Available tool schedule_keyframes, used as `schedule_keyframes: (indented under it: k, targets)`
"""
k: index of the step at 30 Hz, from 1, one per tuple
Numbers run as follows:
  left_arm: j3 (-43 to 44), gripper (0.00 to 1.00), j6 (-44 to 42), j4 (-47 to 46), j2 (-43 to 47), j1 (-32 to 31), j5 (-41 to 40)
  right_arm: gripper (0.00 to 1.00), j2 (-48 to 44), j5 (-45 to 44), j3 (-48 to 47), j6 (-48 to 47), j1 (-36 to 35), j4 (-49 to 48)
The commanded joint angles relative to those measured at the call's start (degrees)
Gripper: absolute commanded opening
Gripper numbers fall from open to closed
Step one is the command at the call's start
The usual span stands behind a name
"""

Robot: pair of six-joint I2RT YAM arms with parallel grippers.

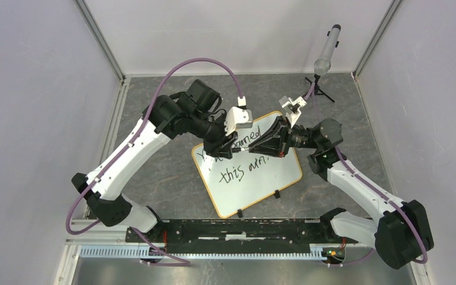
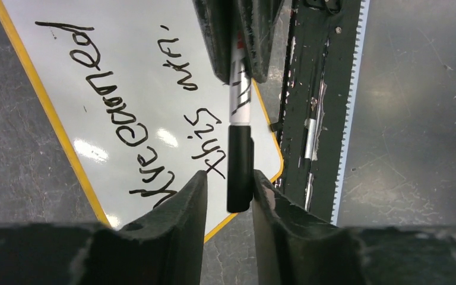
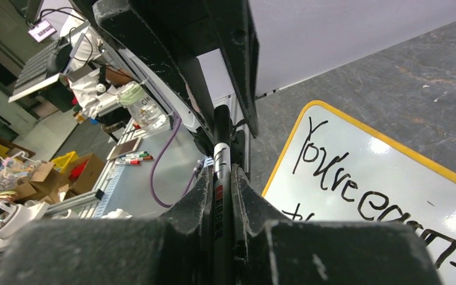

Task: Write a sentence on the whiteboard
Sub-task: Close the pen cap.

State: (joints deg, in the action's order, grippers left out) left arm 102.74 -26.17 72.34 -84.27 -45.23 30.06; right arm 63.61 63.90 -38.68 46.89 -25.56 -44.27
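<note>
so, the whiteboard [image 1: 280, 168] lies flat on the grey mottled table [image 1: 172, 178], out in front of the two arm bases and turned askew, with its two black clip feet [image 1: 277, 193] on the near edge. the sentence [image 1: 236, 173] runs across it in two slanted lines of thin black scrawl. from the right wrist the upper line reads roughly "you're earne" before the frame cuts it off, and from the left wrist the lower line shows "this" and then an unclear squiggle. both arms reach in over the far half of the board and meet tip to tip, hiding part of the upper line from above. the right gripper [image 3: 221, 178] has its fingers pressed tight on the white barrel of a marker [image 2: 239, 101], which sticks out towards the other arm. the black cap [image 2: 240, 172] on the marker's end sits between the fingers of the left gripper [image 2: 230, 178]. those fingers stand apart on either side of it, one just at the cap's side and the other with a clear gap, so nothing is clamped there. a grey cylinder on a small tripod [image 1: 326, 50] stands at the far right corner, well apart from the board.
</note>
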Motion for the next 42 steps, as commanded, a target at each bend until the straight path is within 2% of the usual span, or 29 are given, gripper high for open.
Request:
schedule_keyframes:
  k: [1, 4, 6, 19, 23, 27, 28, 30, 33, 36, 42]
  targets:
    - [0.47, 0.31, 1.06, -2.68, 0.1, -0.18, 1.22, 0.0, 0.35, -0.66, -2.37, -0.78, -1.14, -0.6]
    - [0.44, 0.08, 0.71, -2.89, -0.26, -0.83, 2.86, 0.0, 0.68, -1.01, -2.46, -1.79, -1.76, 0.41]
    - [0.82, 0.02, 0.61, -2.98, -0.72, -1.45, 3.43, 0.0, 0.83, -1.27, -2.63, -2.11, -2.27, 0.66]
    - [6.41, 0.02, 7.12, -10.52, -6.05, -2.67, 8.52, 0.0, 2.26, -2.42, -4.04, -7.22, -5.75, 6.87]
    - [6.47, 0.02, 8.77, -13.89, -5.55, -2.67, 7.75, 0.0, 2.4, -2.48, -4.39, -9.33, -6.73, 9.5]
    - [5.35, 0.03, 7.06, -12.95, -4.92, -2.71, 5.85, 0.0, 2.04, -1.98, -5.23, -10.45, -6.75, 10.91]
    - [5.12, 0.11, 5.22, -11.7, -4.58, -2.71, 4.72, 0.0, 1.78, -2.15, -6.2, -12.32, -6.51, 13.28]
    - [4.39, 0.34, 1.21, -8.44, -3.21, -2.66, 1.71, 0.0, 1.28, -2.83, -8.51, -18.78, -5.73, 20.75]
    - [3.45, 0.49, -4.29, -4.01, -0.81, -2.67, -4.46, 0.0, 0.9, -6.19, -12.11, -29.12, -5.03, 34.31]
    - [2.83, 0.56, -5.71, -0.46, 0.14, -2.76, -9.24, 0.0, 0.59, -7.65, -13.27, -32.91, -5.03, 38.79]
    - [2.47, 0.58, -5.31, 1.27, -0.03, -3.45, -10.36, 0.0, 0.25, -7.65, -12.83, -31.88, -5.17, 38.48]
